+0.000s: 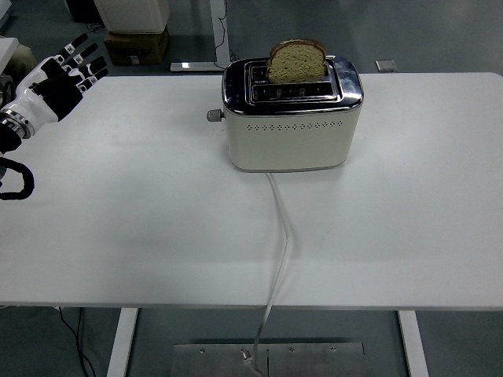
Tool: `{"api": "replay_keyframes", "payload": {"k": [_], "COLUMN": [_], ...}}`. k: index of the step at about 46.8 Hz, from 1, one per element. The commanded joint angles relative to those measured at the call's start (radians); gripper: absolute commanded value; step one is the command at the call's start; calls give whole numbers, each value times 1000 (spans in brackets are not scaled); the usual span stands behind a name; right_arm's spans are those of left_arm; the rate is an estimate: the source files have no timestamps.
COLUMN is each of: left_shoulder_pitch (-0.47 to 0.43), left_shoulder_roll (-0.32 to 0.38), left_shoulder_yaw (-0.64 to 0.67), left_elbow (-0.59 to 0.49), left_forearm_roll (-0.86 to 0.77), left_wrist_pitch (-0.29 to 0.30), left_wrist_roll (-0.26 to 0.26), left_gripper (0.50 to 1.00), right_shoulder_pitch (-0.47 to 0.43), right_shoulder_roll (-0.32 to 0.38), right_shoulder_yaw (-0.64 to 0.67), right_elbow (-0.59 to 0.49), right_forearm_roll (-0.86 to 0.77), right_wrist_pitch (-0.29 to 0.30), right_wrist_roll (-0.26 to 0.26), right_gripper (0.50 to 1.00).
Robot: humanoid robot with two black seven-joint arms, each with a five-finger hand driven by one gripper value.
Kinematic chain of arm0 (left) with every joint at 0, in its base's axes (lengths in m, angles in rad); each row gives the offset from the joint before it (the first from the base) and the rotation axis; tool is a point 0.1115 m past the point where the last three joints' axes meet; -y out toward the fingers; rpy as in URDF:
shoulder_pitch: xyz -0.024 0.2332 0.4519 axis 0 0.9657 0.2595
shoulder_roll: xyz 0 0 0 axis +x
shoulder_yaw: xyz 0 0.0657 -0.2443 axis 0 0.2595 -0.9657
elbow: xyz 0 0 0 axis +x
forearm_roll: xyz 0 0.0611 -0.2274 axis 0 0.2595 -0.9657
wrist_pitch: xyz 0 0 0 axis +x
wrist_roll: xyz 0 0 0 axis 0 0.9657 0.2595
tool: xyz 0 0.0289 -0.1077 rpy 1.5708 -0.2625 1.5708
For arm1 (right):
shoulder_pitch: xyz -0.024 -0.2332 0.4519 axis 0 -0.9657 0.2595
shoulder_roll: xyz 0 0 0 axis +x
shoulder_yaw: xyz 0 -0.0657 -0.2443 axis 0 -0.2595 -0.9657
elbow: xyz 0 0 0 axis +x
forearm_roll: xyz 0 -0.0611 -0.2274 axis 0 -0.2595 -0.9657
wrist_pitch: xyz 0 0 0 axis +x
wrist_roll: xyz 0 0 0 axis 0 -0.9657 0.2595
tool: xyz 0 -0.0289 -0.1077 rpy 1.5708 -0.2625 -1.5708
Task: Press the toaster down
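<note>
Left hand at 9 o'clock, fingers spread, holding nothing. Toaster at 12 o'clock with bread up; lever small, finger may slip off.

Views: one only, the head view
Position: high, on the robot's side of the table
Facing: forward and down; near edge at the bottom, floor beyond the far edge at the top
Range: moderate; nearly the whole tabletop fits, toaster upper centre
Shared scene: no second view
</note>
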Motion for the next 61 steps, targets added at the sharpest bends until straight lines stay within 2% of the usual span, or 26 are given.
{"api": "replay_keyframes", "payload": {"k": [1, 23, 30, 35, 41, 45, 52, 61], "left_shoulder_pitch": [0, 0, -14, -28, -31, -34, -52, -63], "left_shoulder_roll": [0, -1, 3, 31, 137, 181, 240, 243], "left_shoulder_yaw": [0, 0, 3, 3, 5, 5, 6, 14], "left_elbow": [2, 0, -24, -127, -276, -350, -408, -414], "left_forearm_roll": [0, 3, 70, 158, 224, 270, 463, 839], "left_wrist_pitch": [-1, -1, -3, 8, 43, 48, 51, 37], "left_wrist_roll": [0, 0, 2, 3, 6, 11, 14, 38], "left_gripper": [1000, 1000, 1000, 1000, 1000, 1000, 1000, 1000], "right_shoulder_pitch": [0, 0, 0, 0, 0, 0, 0, 1], "right_shoulder_roll": [0, 0, 0, 0, 0, 0, 0, 0], "right_shoulder_yaw": [0, 2, 0, 0, 0, 0, 0, 0], "right_elbow": [1, 0, 0, 0, 0, 0, 0, 0], "right_forearm_roll": [1, 1, 1, 1, 1, 1, 1, 1], "right_wrist_pitch": [0, 0, 0, 0, 0, 0, 0, 0], "right_wrist_roll": [0, 0, 0, 0, 0, 0, 0, 0], "right_gripper": [998, 998, 998, 1000, 1000, 998, 998, 998]}}
